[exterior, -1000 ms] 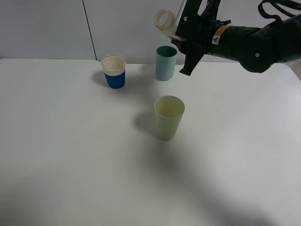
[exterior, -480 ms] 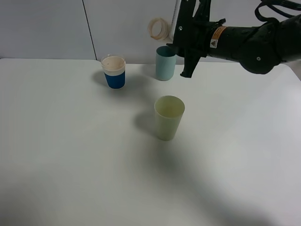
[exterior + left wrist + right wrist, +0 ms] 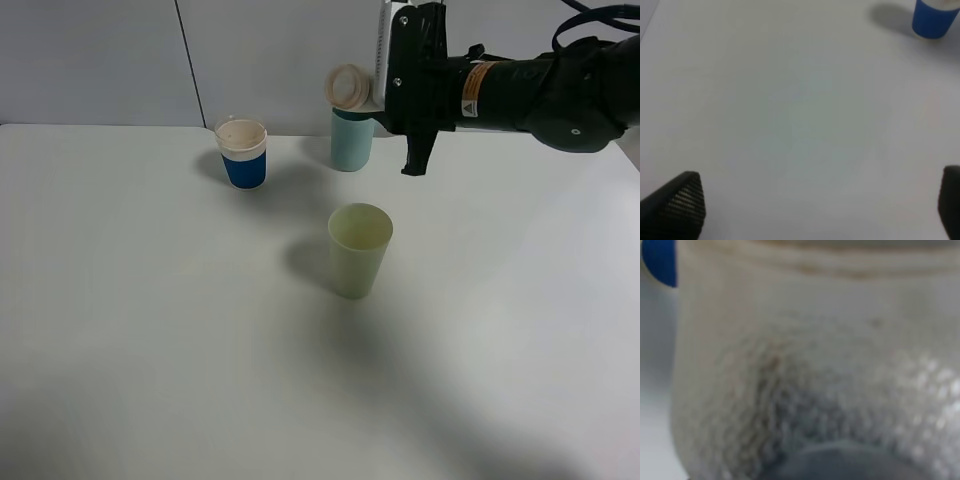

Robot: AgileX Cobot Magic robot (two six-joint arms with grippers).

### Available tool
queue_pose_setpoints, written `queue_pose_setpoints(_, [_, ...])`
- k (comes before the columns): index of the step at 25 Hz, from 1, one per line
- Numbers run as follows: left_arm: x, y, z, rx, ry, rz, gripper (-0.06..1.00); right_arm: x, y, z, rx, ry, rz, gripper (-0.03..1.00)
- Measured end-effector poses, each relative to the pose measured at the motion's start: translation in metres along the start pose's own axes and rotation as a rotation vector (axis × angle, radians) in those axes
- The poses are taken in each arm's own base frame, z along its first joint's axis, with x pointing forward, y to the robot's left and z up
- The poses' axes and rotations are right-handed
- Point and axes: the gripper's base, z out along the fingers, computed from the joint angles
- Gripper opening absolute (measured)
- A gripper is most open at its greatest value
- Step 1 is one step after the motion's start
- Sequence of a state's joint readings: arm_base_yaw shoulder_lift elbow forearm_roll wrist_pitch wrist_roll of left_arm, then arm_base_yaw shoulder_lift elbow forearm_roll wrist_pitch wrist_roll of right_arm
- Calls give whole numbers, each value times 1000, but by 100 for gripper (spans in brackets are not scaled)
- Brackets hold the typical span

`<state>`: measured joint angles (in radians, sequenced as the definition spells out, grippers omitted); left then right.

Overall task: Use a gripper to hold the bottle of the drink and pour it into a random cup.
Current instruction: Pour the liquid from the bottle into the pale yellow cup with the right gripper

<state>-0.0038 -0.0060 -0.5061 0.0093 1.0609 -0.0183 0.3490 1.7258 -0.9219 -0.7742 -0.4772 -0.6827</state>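
Above the far side of the white table (image 3: 150, 330), the right gripper (image 3: 405, 90) pinches the drink bottle (image 3: 350, 86) around its body, so only the wide capless neck shows past the fingers. Its long axis lies close to level, with the mouth turned toward the left of the high view. In that view the mouth sits just over the rim of the teal tumbler (image 3: 352, 145), while the pale yellowish-green cup (image 3: 360, 252) stands lower and nearer the camera, apart from the mouth. Pouring there would, I judge, need the bottle brought forward over it. The right arm is plainly the nearer one; the left gripper (image 3: 812, 207) hangs spread over bare table, holding nothing. The green cup looks empty; the blue white-rimmed cup (image 3: 243, 155) shows a pale inside, contents unclear. No stream shows at the bottle's mouth, and its liquid cannot be made out
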Motion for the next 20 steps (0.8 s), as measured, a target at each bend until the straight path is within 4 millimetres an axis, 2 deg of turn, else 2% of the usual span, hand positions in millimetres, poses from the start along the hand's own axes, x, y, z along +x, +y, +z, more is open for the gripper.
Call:
queue_pose_setpoints(7, [0, 0, 0, 0, 0, 0, 93, 0, 4, -1, -46, -32, -117, 36])
queue_pose_setpoints(20, [0, 0, 0, 0, 0, 0, 93, 2, 6, -2, -74, -48, -203, 36])
